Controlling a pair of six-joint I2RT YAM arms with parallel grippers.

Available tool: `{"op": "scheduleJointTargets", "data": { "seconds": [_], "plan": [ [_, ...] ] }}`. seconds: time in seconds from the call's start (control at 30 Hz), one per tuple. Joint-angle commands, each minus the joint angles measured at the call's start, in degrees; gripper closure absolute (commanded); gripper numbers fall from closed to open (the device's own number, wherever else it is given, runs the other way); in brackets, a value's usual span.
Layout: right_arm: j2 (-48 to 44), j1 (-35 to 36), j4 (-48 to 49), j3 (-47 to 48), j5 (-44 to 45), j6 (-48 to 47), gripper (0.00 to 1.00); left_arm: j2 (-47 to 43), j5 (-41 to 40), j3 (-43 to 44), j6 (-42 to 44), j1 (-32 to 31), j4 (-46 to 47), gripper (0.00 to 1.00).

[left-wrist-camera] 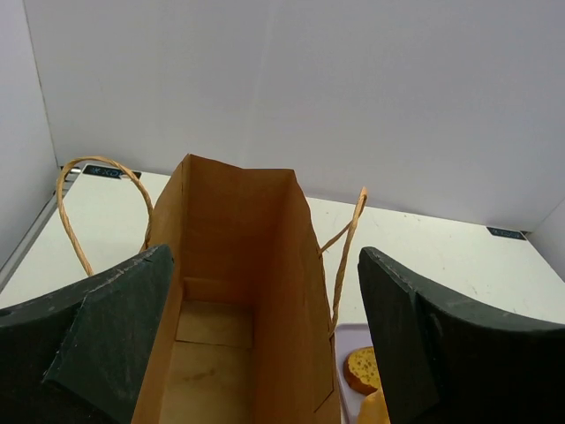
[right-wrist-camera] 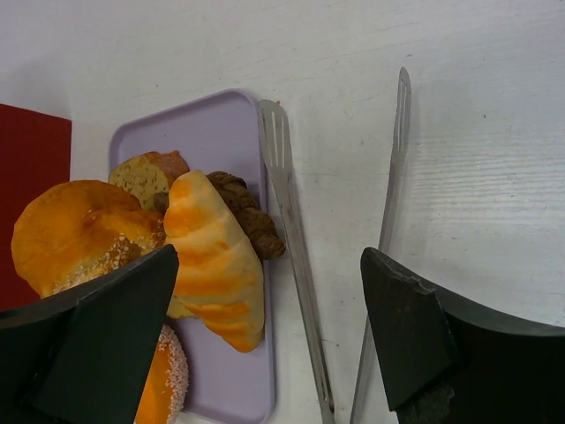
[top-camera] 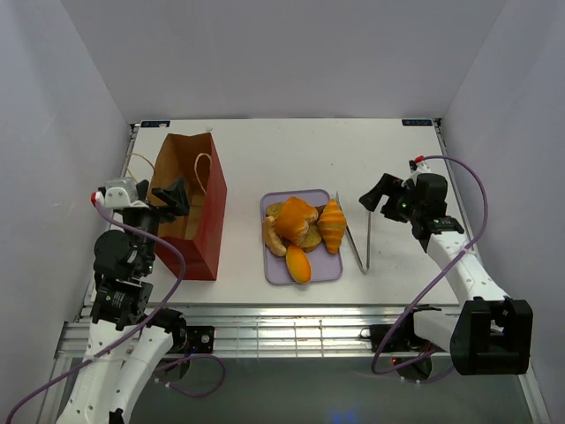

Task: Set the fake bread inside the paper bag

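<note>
I have the paper bag (top-camera: 190,208) standing upright near the left edge of the bench (top-camera: 291,150), mouth open upward, its cord handles looping out to either side. Through the left wrist camera its inside shows tan walls and a folded floor. The left gripper (top-camera: 172,199) hangs over that mouth with its fingers spread wide, closed on nothing. All the fake bread (top-camera: 296,221) sits piled in the lavender tray (top-camera: 328,269) at the middle of the bench, well apart from the bag. A golden croissant (top-camera: 332,225) lies along the tray's right side, a big orange bun (top-camera: 296,215) is heaped in the centre, a pale crescent roll (top-camera: 274,237) is on the left, and another orange piece (top-camera: 298,263) sits toward the near end, with brown-crusted slices tucked underneath. Metal tongs (top-camera: 357,238) lie splayed just beside the tray's right edge. The right gripper (top-camera: 378,193) hovers beyond the tongs, its fingers fully apart and holding nothing.
</note>
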Motion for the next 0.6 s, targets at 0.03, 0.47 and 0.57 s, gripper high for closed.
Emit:
{"op": "scheduleJointTargets", "data": {
  "seconds": [0.03, 0.47, 0.57],
  "plan": [
    [0.27, 0.2, 2.66, -1.11, 0.11, -0.11, 0.1, 0.66, -0.67, -0.04, 0.0, -0.46, -0.82, 0.04],
    [-4.04, 15.83, -9.02, 1.08, 25.48, -10.66, 0.1, 2.07, -0.76, 0.75, -0.35, -0.9, -2.31, 0.04],
    [-5.09, 19.1, -8.85, -1.2, 30.51, -11.54, 0.1, 2.07, -1.29, 0.83, -0.27, -1.17, -2.58, 0.04]
  ]
}}
